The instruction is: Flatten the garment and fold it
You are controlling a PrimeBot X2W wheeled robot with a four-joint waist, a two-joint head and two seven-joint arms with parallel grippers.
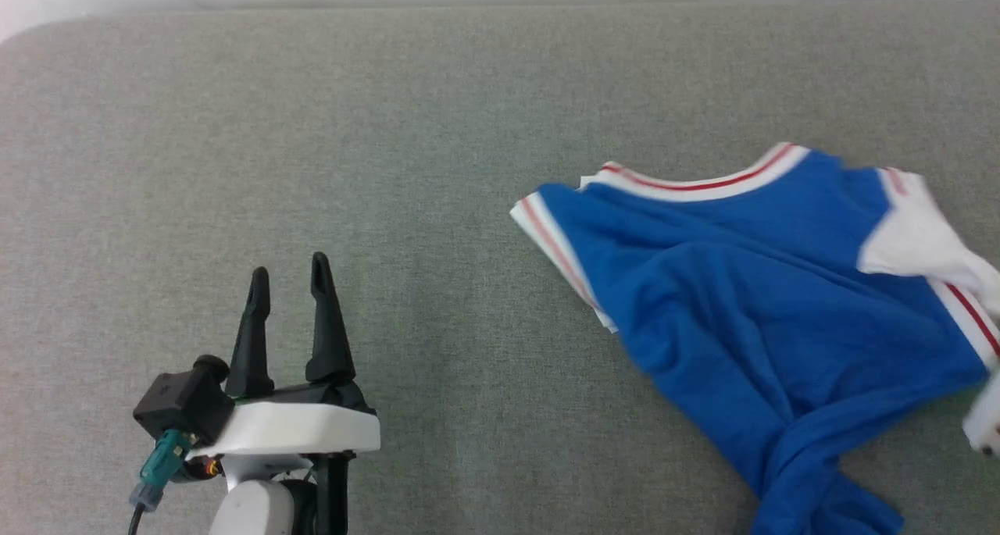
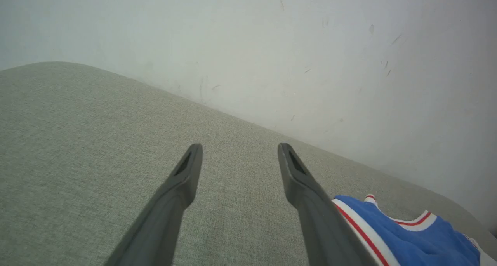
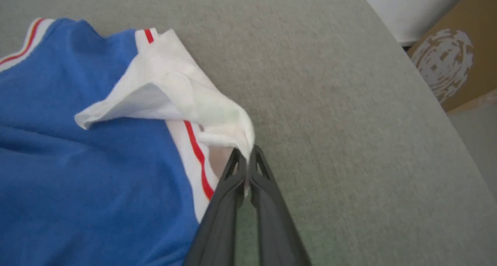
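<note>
The garment (image 1: pixel 750 285), a bright blue T-shirt with white sleeves and red stripes, lies crumpled on the right half of the grey surface. Its white collar band (image 1: pixel 703 182) faces the far side. In the right wrist view my right gripper (image 3: pixel 246 153) is shut on the edge of the garment's white sleeve (image 3: pixel 182 91), which is lifted and folded over. My left gripper (image 1: pixel 291 279) stands open over bare fabric at the lower left, well apart from the garment. The left wrist view catches the garment's (image 2: pixel 411 239) near corner beside the right finger.
The grey fabric surface (image 1: pixel 391 168) runs to a pale wall (image 2: pixel 310 44) at the back. A brown cardboard box (image 3: pixel 454 60) stands beyond the surface's rounded right edge. A white part of my right arm (image 1: pixel 986 422) shows at the right border.
</note>
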